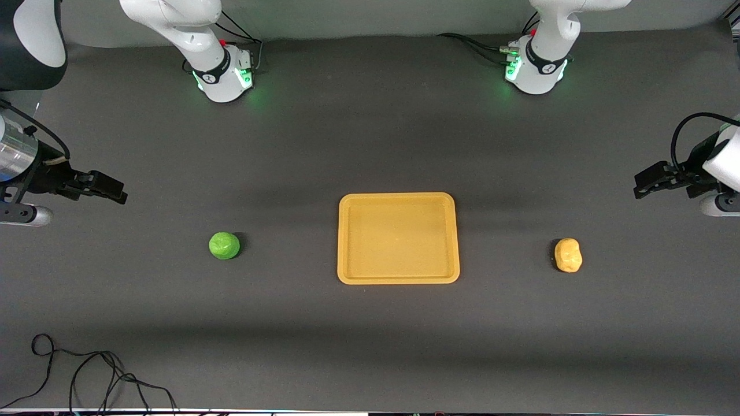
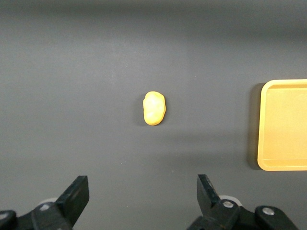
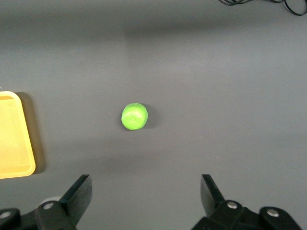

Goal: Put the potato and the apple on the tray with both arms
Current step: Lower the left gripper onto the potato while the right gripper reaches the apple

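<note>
The yellow-orange tray (image 1: 347,240) lies empty at the table's middle. The green apple (image 1: 224,245) sits on the table toward the right arm's end; it also shows in the right wrist view (image 3: 134,116). The lumpy yellow potato (image 1: 568,255) sits toward the left arm's end; it also shows in the left wrist view (image 2: 154,108). My right gripper (image 1: 115,190) is open and empty, up over the table at its own end, apart from the apple. My left gripper (image 1: 640,184) is open and empty over its own end, apart from the potato. In the wrist views both grippers, left (image 2: 142,187) and right (image 3: 146,187), stand wide open.
A black cable (image 1: 87,375) lies coiled at the table's near edge toward the right arm's end. The tray's edge shows in the left wrist view (image 2: 283,165) and in the right wrist view (image 3: 19,170). The arm bases (image 1: 225,81) (image 1: 535,72) stand at the table's back.
</note>
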`<state>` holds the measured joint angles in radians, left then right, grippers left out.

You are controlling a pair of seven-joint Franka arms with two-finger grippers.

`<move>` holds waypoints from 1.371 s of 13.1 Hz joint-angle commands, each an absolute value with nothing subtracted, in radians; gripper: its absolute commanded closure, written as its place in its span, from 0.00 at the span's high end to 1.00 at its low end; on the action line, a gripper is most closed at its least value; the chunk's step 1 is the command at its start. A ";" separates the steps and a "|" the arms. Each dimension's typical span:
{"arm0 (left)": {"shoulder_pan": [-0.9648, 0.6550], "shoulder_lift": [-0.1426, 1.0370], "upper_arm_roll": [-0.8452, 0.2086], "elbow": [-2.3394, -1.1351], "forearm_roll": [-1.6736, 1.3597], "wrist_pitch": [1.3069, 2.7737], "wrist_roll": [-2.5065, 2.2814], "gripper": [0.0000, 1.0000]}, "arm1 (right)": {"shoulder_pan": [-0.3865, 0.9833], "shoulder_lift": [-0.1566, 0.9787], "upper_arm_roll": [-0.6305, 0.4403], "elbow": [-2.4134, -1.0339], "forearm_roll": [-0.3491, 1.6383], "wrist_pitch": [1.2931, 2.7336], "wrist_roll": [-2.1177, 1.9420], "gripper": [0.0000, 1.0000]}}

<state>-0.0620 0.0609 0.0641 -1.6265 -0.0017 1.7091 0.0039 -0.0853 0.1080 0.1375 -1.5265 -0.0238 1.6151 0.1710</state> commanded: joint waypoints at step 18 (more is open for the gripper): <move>-0.060 0.469 0.074 -1.673 -0.017 2.127 0.006 1.00 | -0.074 0.113 0.135 -1.745 -0.018 1.868 0.132 1.00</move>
